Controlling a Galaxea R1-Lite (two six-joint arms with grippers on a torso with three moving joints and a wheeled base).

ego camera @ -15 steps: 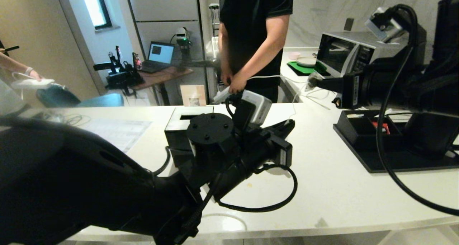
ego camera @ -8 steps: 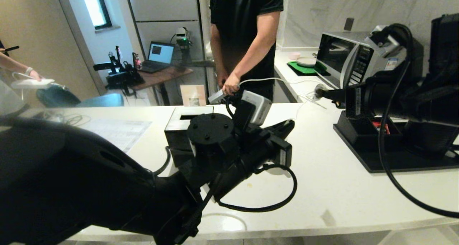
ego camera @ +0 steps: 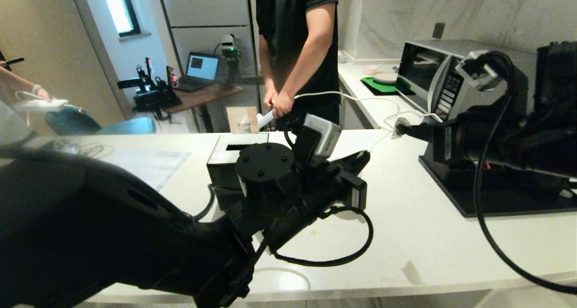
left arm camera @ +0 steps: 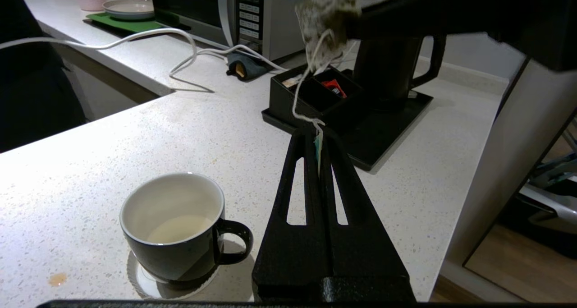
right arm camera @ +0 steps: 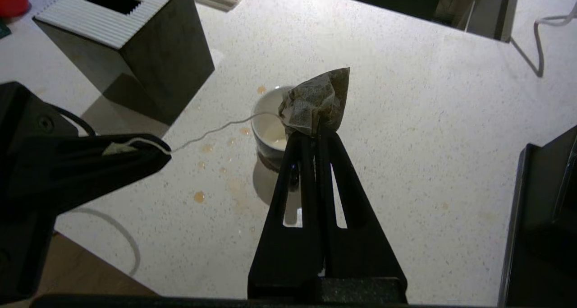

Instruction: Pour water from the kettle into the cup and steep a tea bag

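Right gripper [right arm camera: 316,134]: mine, clamped on the tea bag [right arm camera: 318,100], held in the air above the counter [ego camera: 419,245], right of centre.
Left gripper [left arm camera: 315,134]: mine too, pinched tight on the tag [left arm camera: 318,145] at the end of the string [left arm camera: 301,91]; it is held well above the near middle of the counter.
Tea bag: a crumpled pyramid, off the counter; from my right wrist it shows over the cup [left arm camera: 180,227], though I cannot tell that it is straight above it.
String: runs slack from the bag to my left fingertips.
Cup: on its saucer [left arm camera: 148,285], just beside my left gripper on its left, handle turned toward the fingers; a little pale liquid lies in the bottom.
Kettle [left arm camera: 392,69]: upright on the black tray [left arm camera: 387,127] at the far right, well apart from the cup.
Box [left arm camera: 311,94]: black, two compartments, on the same tray beside the kettle.
Tissue box [right arm camera: 124,42]: black cube with a white slotted top, left of the cup.
Drops [right arm camera: 198,196]: brownish spots on the counter near the cup.
Microwave [ego camera: 432,80]: at the far right, behind the tray.
Person [ego camera: 295,42]: in a black shirt, standing beyond the counter's far edge, hands together on a white cable [ego camera: 360,98].
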